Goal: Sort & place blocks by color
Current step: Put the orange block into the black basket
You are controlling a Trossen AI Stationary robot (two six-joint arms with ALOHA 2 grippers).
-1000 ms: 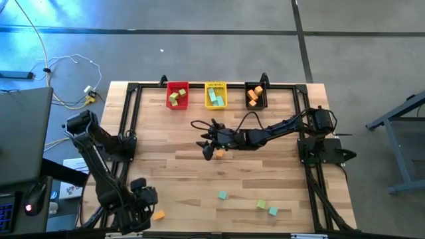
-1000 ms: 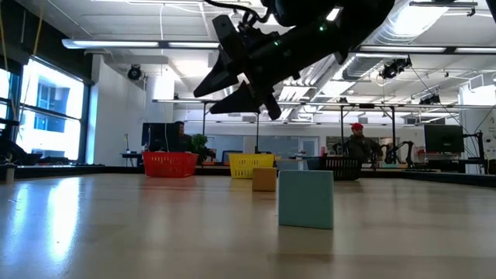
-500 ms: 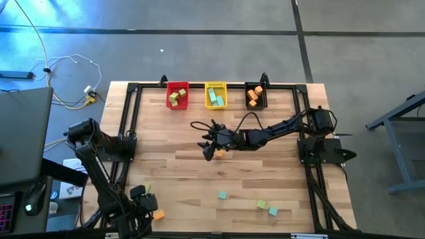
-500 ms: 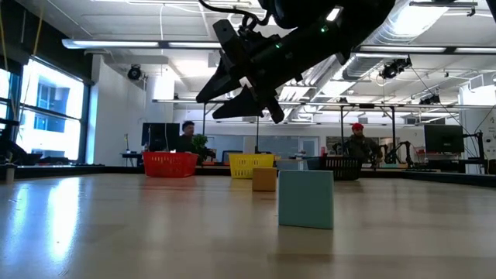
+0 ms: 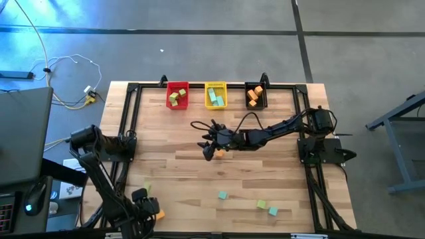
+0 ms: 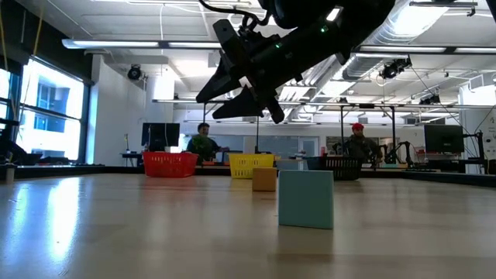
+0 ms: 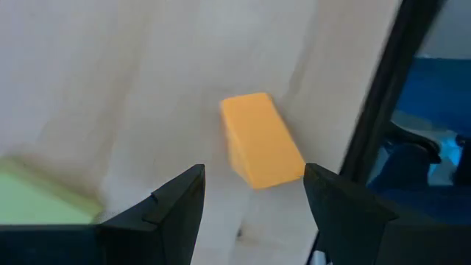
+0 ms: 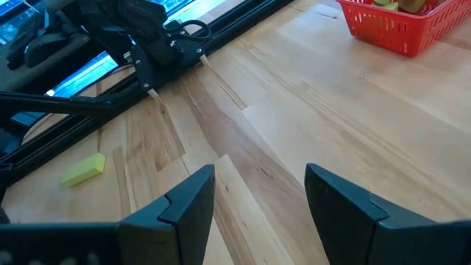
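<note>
My left gripper [image 5: 146, 210] stands open at the table's near left corner, pointing steeply down. An orange block [image 7: 261, 140] lies flat on the wood just ahead of its two fingers, untouched, and shows beside the gripper as an orange block [image 5: 159, 214] from above. A yellow-green block [image 5: 147, 190] lies a little farther in. My right gripper [image 5: 208, 144] hangs open above the table's middle, over another orange block [image 5: 219, 154]. Two teal blocks [image 5: 222, 195] [image 5: 273, 211] and a green block [image 5: 261, 204] lie near the front right.
Red bin [image 5: 176, 95], yellow bin [image 5: 215, 95] and black bin [image 5: 255, 95] stand in a row at the far edge, each with blocks inside. A black frame rail [image 7: 383, 110] runs close beside the left gripper. People show in the room beyond the table.
My left gripper has come down and gone toward the table's near edge, nearing the orange block at the near left corner, and stays open.
</note>
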